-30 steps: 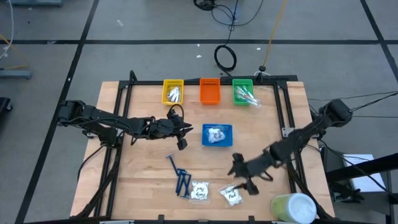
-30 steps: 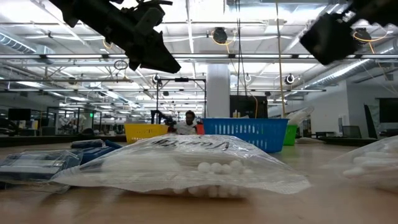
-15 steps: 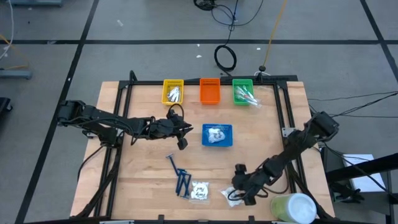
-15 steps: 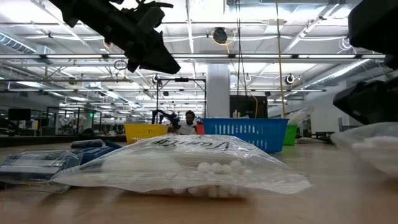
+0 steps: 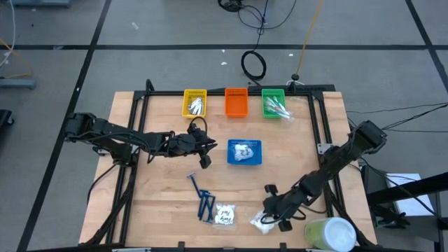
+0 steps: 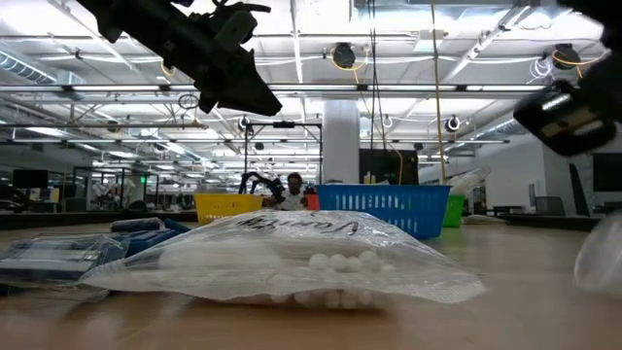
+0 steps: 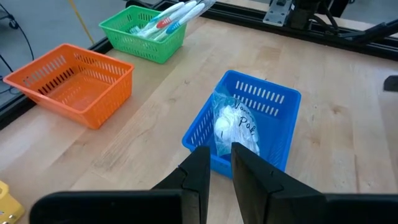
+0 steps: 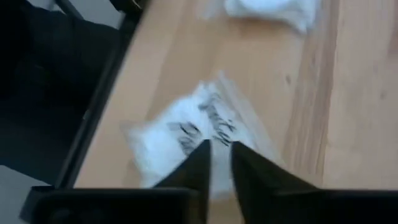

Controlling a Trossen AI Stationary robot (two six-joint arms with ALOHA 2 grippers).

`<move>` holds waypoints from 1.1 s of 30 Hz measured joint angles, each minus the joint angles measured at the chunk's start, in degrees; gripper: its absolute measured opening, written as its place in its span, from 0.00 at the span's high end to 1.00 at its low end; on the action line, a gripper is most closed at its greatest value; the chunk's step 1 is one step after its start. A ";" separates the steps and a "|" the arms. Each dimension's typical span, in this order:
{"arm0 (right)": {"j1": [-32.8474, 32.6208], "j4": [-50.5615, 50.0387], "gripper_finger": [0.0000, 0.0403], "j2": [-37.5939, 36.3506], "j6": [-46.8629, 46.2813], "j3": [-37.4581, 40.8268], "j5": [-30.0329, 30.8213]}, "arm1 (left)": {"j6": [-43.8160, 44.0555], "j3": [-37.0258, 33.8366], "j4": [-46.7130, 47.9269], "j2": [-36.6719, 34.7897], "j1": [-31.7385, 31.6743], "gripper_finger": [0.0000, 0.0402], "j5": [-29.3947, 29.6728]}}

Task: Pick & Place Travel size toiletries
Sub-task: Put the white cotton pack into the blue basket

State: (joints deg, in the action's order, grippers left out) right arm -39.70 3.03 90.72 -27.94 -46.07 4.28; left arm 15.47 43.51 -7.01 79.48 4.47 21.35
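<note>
Left hand [image 5: 204, 158]: centre-left of the high view, hanging over bare bench [image 5: 161, 196] just left of the blue tray [image 5: 245, 152]. Fingers [image 7: 198, 174] nearly together, a narrow slit between them, nothing held. Waiting.

Dark blue razors [image 5: 203, 199]: lower centre of the high view, loose on the bench, long axes running roughly up-down in the frame.

White sachet [image 5: 225, 215]: just right of the razors, lying flat, dark print up.

Blue tray: centre of the high view; one white printed sachet already lies inside it.

Second white sachet [image 5: 262, 222]: lower centre-right of the high view, near the bench's front edge. This is the item in play.

Right hand [image 5: 274, 218]: lower right of the high view, down on that sachet's right side. In the right wrist view its fingers [image 8: 198, 163] stand close together with the sachet [image 8: 193, 134] directly ahead of and between the tips; they appear to be pinching it, the grip looks taken at one edge, not the middle.

Governing relation: the sachet sits at the right hand and well apart from the left, so the right arm is plainly the one to carry it. The blue tray lies up and to the left of it.

Pale green-and-white cylinder [image 5: 329, 234]: lower right corner, just right of the right hand; the lift should clear it.
</note>
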 joint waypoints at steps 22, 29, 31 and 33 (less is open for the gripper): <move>2.98 2.98 0.54 -3.28 2.89 1.17 0.01 | -0.69 0.00 3.10 0.02 0.00 0.84 0.01; 2.33 2.93 0.44 -1.73 -0.28 1.78 -0.01 | 0.12 0.00 3.04 0.02 0.00 0.84 0.02; 1.85 3.07 0.45 -1.49 0.17 1.78 -0.05 | 0.37 0.00 3.04 0.02 0.00 0.84 0.02; 1.48 3.21 0.48 -0.78 0.13 2.14 -0.07 | 0.80 0.00 3.02 0.02 0.00 0.84 -0.01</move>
State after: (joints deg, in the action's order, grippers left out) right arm -38.21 6.24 89.94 -27.81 -43.93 4.21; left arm 16.27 43.51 -3.98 79.50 4.47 21.34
